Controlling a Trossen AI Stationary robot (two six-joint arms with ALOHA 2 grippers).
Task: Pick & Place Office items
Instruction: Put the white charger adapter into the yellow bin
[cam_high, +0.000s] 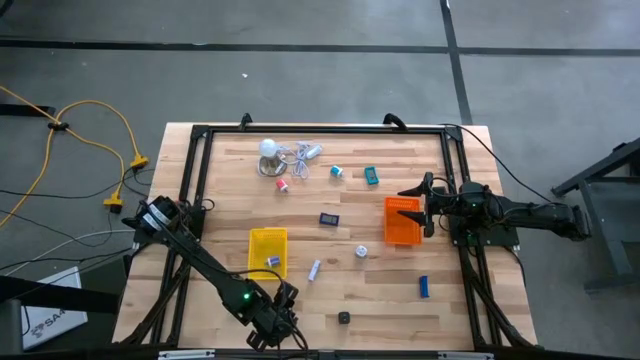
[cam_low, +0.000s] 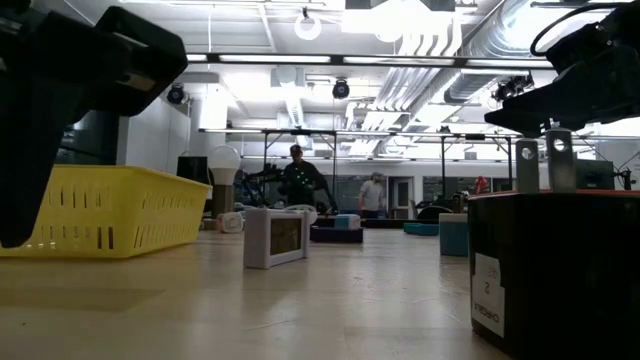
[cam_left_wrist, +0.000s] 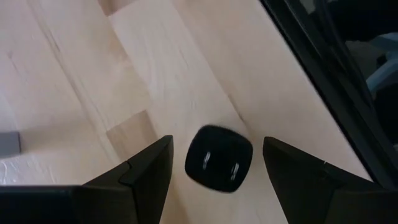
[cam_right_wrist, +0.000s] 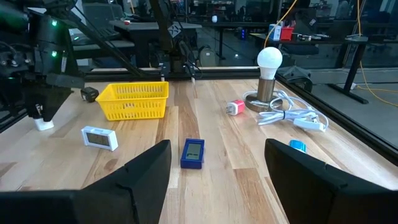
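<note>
Small black office item (cam_left_wrist: 219, 158) flat on the bench (cam_high: 380, 300), near the front edge, a little right of centre. Framed in the left wrist view between the two spread fingers (cam_left_wrist: 140, 171) of the left gripper (cam_left_wrist: 217, 171), nothing touching it yet, bare wood visible on both sides. Left arm stretched diagonally from the left edge down to that front edge.

Other office items scattered across the bench: a blue block (cam_high: 424, 287) toward the front right, a white piece (cam_high: 314, 269) and a small roll (cam_high: 361, 253) near the middle, a dark display block (cam_high: 329, 218) at the centre, a teal piece (cam_high: 371, 176) and a blue roll (cam_high: 337, 172) toward the back, a red-and-white piece (cam_high: 283, 184) beside the white bulb lamp (cam_high: 268, 150) and its cord. Yellow tray (cam_high: 267, 240) left of centre with something small already inside; orange tray (cam_high: 402, 220) right of centre.

Right gripper (cam_high: 428, 205) at the right edge beside the orange tray, fingers (cam_right_wrist: 134, 180) spread and empty, waiting.

Step in hand, by the look of it: approach for a pick of the black item. Next move likely a short descent until the fingers straddle the item, then a squeeze across its narrow sides, a lift, and a carry to a tray. Low, rounded shape: risk of slipping out under a shallow pinch.
</note>
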